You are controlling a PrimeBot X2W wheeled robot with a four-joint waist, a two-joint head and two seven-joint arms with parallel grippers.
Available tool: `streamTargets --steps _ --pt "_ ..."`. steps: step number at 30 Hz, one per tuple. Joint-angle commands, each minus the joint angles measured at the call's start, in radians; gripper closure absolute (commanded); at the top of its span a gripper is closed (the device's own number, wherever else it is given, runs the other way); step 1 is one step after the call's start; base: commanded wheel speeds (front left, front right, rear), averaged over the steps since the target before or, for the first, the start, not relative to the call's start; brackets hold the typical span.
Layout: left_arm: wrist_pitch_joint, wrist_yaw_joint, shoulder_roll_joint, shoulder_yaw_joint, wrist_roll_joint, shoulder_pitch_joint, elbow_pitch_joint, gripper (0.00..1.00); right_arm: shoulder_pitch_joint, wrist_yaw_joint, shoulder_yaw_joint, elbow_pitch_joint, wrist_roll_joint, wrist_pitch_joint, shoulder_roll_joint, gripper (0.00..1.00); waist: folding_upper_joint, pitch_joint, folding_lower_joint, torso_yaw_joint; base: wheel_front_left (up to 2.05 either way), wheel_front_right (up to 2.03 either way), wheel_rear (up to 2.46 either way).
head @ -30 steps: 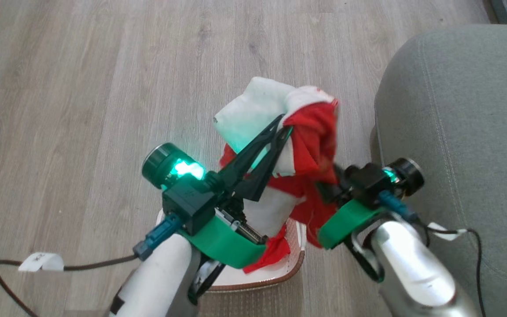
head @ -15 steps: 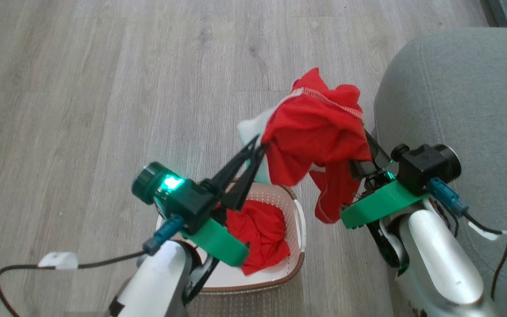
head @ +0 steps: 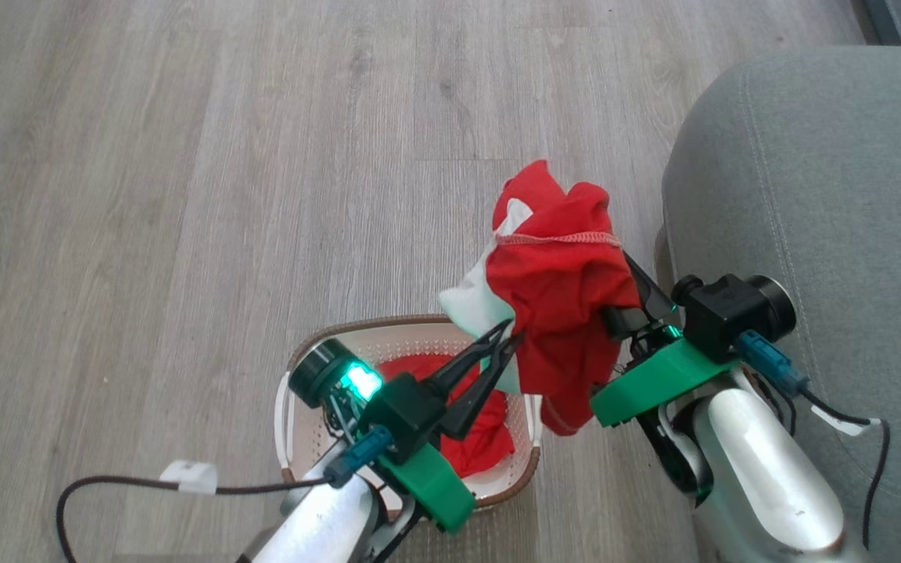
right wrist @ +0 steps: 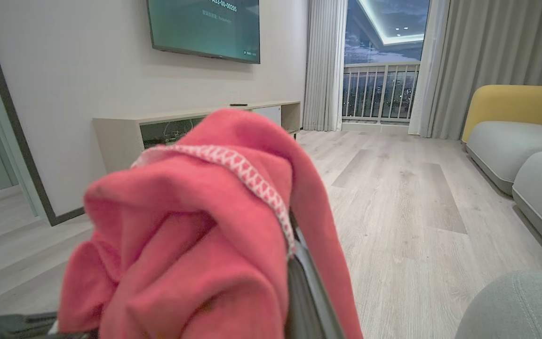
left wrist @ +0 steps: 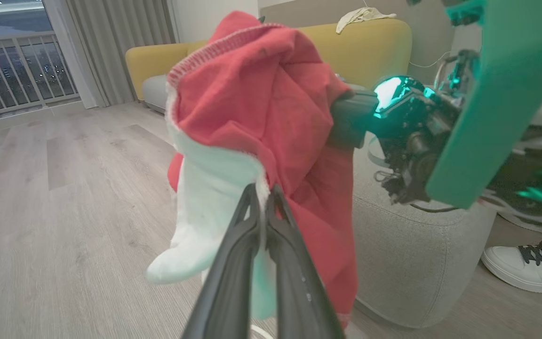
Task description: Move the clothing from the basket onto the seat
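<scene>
Pale grey wood-look floor runs the whole room, planks laid lengthwise. The basket stands on it with one piece of red clothing crumpled inside. At two o'clock from the basket rises the rounded corner of the grey-green seat, its stitched seam curving along the edge, nothing lying on the part I can see. Between the two, up in the air at about one o'clock from the basket, hangs a red garment with a white panel, clear of both basket and seat. The left gripper has its fingers pinched narrow on the white panel's lower edge. The right gripper is closed too, its tips buried under the red fabric that drapes over them, white-stitched trim on top. From the right wrist view a wall-hung television sits at eleven o'clock above a low cabinet, with long curtains and a balcony railing at one, and a yellow sofa at two. From the left wrist view, a person's white shoe rests on the floor at four o'clock, beside the seat
</scene>
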Motion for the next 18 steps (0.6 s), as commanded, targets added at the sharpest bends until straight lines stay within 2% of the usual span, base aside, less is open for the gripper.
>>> streamTargets --steps 1,2,3,4,5,6,14,18 --pt "-0.005 -0.001 0.007 0.028 -0.003 -0.026 -0.029 1.00 -0.009 0.000 0.018 -0.033 0.008 -0.007 0.018 1.00 0.0000 0.000 0.0000 0.000 0.00 0.00 0.00" --pt "-0.005 -0.001 0.007 0.029 -0.004 -0.025 -0.026 0.91 -0.008 0.000 0.018 -0.033 0.009 -0.007 0.018 1.00 0.0000 0.000 0.0000 0.000 0.00 0.00 0.00" --pt "-0.005 -0.001 0.007 0.032 -0.004 -0.025 -0.024 0.65 -0.008 0.000 0.016 -0.033 0.009 -0.007 0.018 1.00 0.0000 0.000 0.0000 0.000 0.00 0.00 0.00" --pt "-0.005 -0.001 0.007 0.035 -0.004 -0.024 -0.024 0.46 -0.007 0.000 0.012 -0.035 0.010 -0.007 0.018 1.00 0.0000 0.000 0.0000 -0.001 0.00 0.00 0.00" --pt "-0.005 -0.001 0.007 0.039 -0.003 -0.023 -0.024 0.17 -0.005 0.000 0.006 -0.038 0.012 -0.007 0.018 1.00 0.0000 -0.001 0.0000 -0.001 0.00 0.00 0.00" --pt "-0.005 -0.001 0.007 0.043 0.000 -0.021 -0.024 0.00 -0.003 0.000 -0.001 -0.041 0.012 -0.007 0.018 1.00 0.0000 -0.001 0.0000 -0.001 0.00 0.00 0.00" --pt "-0.005 -0.001 0.011 0.072 0.005 0.006 -0.014 0.00 0.024 0.000 -0.086 -0.071 0.003 -0.007 0.018 1.00 0.0000 -0.005 0.0000 -0.005 0.00 0.00 0.00" --pt "-0.005 -0.001 0.010 0.099 -0.031 0.032 -0.011 0.00 0.046 0.000 -0.130 -0.085 0.001 -0.007 0.018 1.00 0.0000 -0.007 0.0000 -0.009 0.00 0.00 0.00"
